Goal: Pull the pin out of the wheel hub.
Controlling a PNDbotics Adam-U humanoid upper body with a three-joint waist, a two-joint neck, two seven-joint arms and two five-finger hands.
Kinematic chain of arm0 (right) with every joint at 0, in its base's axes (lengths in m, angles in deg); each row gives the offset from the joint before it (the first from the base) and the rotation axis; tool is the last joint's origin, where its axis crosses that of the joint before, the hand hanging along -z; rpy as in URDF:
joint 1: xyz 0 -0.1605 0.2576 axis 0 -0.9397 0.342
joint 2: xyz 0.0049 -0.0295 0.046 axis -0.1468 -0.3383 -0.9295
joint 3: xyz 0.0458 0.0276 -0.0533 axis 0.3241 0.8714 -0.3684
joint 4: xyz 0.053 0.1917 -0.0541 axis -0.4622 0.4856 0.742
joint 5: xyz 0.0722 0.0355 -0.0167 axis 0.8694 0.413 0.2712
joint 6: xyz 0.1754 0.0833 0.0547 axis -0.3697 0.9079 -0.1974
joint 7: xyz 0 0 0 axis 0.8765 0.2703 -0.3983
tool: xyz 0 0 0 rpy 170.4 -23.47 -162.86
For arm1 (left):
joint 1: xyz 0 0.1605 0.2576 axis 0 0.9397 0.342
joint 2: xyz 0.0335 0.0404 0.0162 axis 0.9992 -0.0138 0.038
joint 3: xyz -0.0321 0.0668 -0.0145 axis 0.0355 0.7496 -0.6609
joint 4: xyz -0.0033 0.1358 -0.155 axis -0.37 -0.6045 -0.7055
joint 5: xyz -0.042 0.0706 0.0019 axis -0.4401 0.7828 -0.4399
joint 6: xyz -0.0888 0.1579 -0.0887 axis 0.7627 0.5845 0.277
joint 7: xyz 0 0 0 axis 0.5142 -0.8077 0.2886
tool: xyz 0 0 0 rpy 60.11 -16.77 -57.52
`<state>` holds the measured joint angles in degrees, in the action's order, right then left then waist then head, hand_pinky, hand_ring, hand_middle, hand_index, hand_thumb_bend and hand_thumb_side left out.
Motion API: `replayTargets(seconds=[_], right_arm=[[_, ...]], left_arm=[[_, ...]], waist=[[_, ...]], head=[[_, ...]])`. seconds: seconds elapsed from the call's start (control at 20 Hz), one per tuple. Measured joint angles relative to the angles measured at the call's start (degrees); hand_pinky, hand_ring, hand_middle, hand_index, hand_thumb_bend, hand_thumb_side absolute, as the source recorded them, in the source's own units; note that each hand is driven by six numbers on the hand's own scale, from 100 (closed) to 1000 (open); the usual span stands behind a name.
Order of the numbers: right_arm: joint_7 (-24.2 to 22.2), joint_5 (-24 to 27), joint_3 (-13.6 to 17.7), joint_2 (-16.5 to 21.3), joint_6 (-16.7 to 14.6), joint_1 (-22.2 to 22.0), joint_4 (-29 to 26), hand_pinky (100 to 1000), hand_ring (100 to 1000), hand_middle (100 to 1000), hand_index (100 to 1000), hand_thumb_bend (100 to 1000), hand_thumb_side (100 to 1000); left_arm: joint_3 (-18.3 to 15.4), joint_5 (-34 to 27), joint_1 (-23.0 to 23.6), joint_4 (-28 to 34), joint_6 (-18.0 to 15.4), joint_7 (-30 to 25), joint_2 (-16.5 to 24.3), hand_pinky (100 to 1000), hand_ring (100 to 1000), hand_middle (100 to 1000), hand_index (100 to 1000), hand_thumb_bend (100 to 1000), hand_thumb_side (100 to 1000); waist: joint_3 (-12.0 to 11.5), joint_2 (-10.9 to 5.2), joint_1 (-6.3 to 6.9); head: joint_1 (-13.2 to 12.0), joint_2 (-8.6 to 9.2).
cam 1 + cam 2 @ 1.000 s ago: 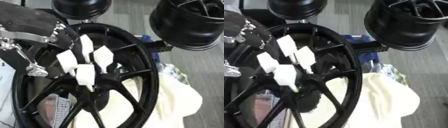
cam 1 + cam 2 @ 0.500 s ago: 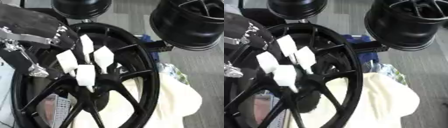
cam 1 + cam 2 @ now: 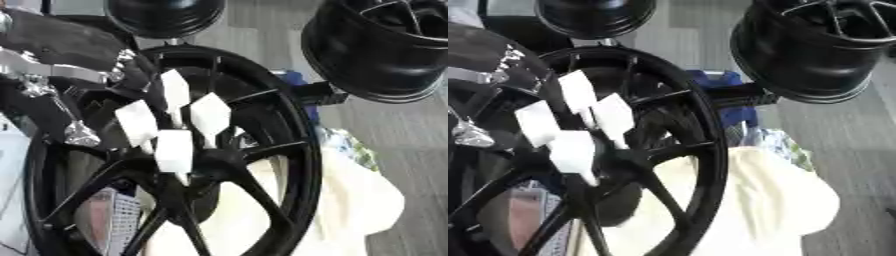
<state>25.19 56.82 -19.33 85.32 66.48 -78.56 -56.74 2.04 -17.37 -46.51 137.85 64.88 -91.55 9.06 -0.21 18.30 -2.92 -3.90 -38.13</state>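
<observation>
Left hand reaching into the centre of a glossy black spoked wheel

The left hand [image 3: 162, 125] — black with silver joints — is coming in from the upper left and holding its fingers spread open beside the white plugs at the wheel hub [image 3: 206, 162], where the thin black spokes are meeting. The fingers are wide apart at the left of the hub's middle, but whether they are pinching the pin cannot be told; the stems of the white plugs are showing under their cube heads. The wheel [image 3: 302, 150] is leaning over a pale cream cloth [image 3: 350, 200] with soft folds, showing through the spokes. Two more dark, shiny rims are sitting beyond — a deep barrel-shaped rim [image 3: 385, 50] at upper right and a smaller round rim [image 3: 166, 15] at top.
</observation>
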Motion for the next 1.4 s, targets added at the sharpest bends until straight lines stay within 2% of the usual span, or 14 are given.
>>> replayTargets(seconds=[0.75, 1.05, 1.2, 1.4], right_arm=[[0.4, 0.5, 1.4, -1.5, -0.4, 0.1, 0.0, 441, 622, 663, 792, 348, 236], [0.5, 0.6, 2.0, -2.0, -0.5, 0.2, 0.0, 437, 619, 660, 791, 344, 240], [0.6, 0.7, 2.1, -2.1, -0.6, 0.2, 0.0, 435, 619, 660, 791, 345, 240], [0.6, 0.9, 2.1, -2.4, -0.6, 0.2, 0.0, 435, 620, 661, 791, 347, 239]], left_arm=[[1.2, 0.3, 0.1, -4.7, -0.8, 0.8, -1.8, 822, 774, 692, 799, 308, 100], [2.5, -0.2, 0.5, -5.2, -1.3, 1.3, -1.8, 828, 782, 714, 812, 335, 100], [2.6, -0.4, 0.4, -5.2, -1.6, 1.6, -1.8, 822, 766, 676, 783, 314, 100], [2.8, -0.6, 0.3, -5.4, -1.6, 1.6, -1.8, 783, 687, 538, 666, 250, 100]], waist=[[0.2, 0.29, -0.16], [0.3, 0.29, -0.11], [0.3, 0.29, -0.01], [0.2, 0.29, -0.01]], head=[[-0.4, 0.21], [-0.4, 0.21], [-0.5, 0.21], [-0.5, 0.2]])
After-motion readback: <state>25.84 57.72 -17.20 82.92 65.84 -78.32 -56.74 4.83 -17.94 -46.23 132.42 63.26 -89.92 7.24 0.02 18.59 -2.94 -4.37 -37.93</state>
